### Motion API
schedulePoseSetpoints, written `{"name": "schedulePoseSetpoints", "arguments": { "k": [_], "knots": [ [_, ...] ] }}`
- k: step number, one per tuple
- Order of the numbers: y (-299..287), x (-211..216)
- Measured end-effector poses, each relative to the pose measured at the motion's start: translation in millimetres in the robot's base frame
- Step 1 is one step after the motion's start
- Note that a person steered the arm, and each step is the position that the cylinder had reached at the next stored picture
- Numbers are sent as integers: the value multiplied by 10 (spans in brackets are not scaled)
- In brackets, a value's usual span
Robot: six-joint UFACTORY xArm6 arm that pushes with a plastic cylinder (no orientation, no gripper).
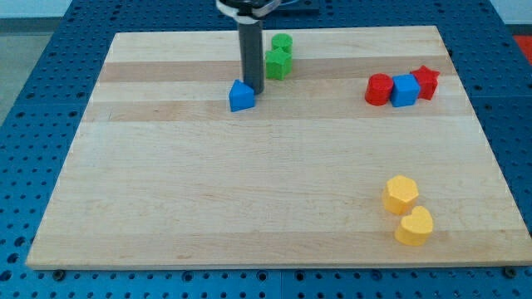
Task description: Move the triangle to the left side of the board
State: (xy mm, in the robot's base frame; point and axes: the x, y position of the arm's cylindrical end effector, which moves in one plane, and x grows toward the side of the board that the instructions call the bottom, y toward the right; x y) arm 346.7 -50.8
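Observation:
The blue triangle block (241,97) lies on the wooden board (249,183) left of centre, near the view's top. My dark rod comes down from the view's top, and my tip (253,90) stands right against the triangle's upper right side.
Two green blocks (279,56) sit just right of the rod near the top edge. A red cylinder (379,89), a blue cube (405,90) and a red star-like block (426,82) cluster at the right. Two yellow blocks (400,193) (414,226) lie at the lower right.

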Motion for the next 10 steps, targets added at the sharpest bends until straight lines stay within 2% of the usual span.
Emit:
{"name": "schedulePoseSetpoints", "arguments": {
  "k": [2, 3, 4, 6, 10],
  "knots": [
    [-547, 165],
    [-135, 38],
    [97, 365],
    [-1, 401],
    [-998, 385]
  ]
}}
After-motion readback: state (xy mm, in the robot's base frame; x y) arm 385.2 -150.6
